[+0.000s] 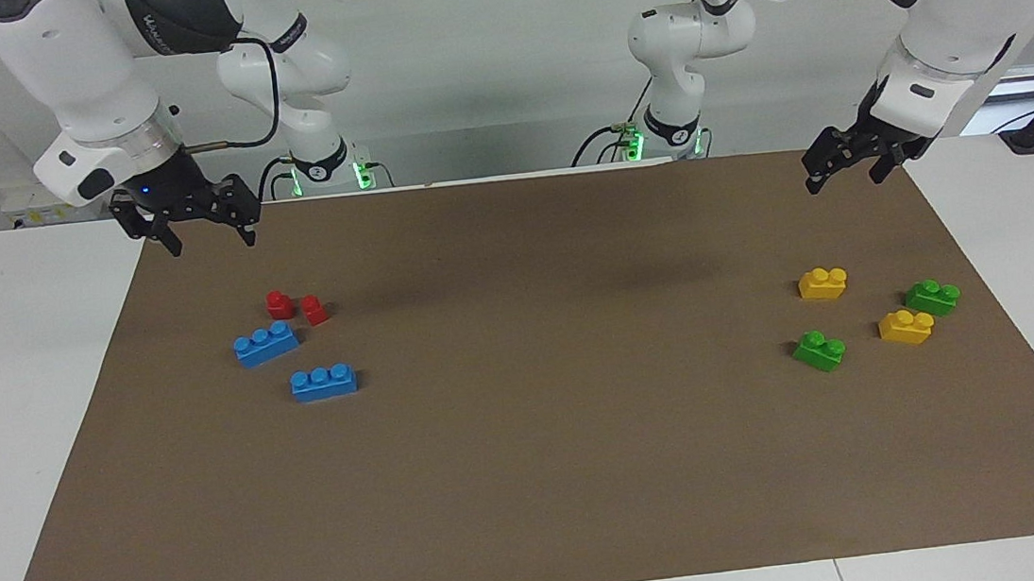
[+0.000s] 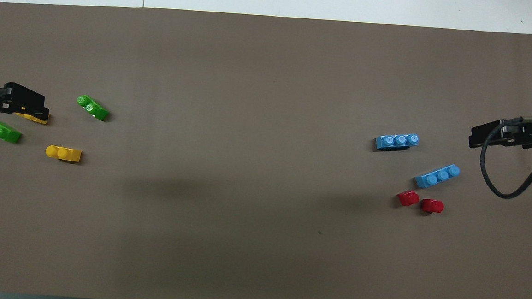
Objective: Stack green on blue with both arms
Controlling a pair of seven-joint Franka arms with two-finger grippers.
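Two green bricks lie on the brown mat toward the left arm's end: one [image 1: 820, 350] [image 2: 92, 107] farther from the robots, one [image 1: 932, 297] [image 2: 1, 131] closer to the mat's end. Two blue three-stud bricks lie toward the right arm's end: one [image 1: 266, 343] [image 2: 437, 176] nearer to the robots, one [image 1: 324, 382] [image 2: 396, 141] farther. My left gripper [image 1: 843, 176] [image 2: 24, 102] hangs open and empty above the mat's edge, up from the green bricks. My right gripper [image 1: 208, 237] [image 2: 484, 135] hangs open and empty above the mat's edge, up from the blue bricks.
Two yellow bricks lie among the green ones: one [image 1: 823, 283] [image 2: 63, 153] nearer to the robots, one [image 1: 906, 327] [image 2: 34, 118] partly covered by the left gripper in the overhead view. Two small red bricks [image 1: 279, 304] [image 1: 315, 310] sit beside the nearer blue brick.
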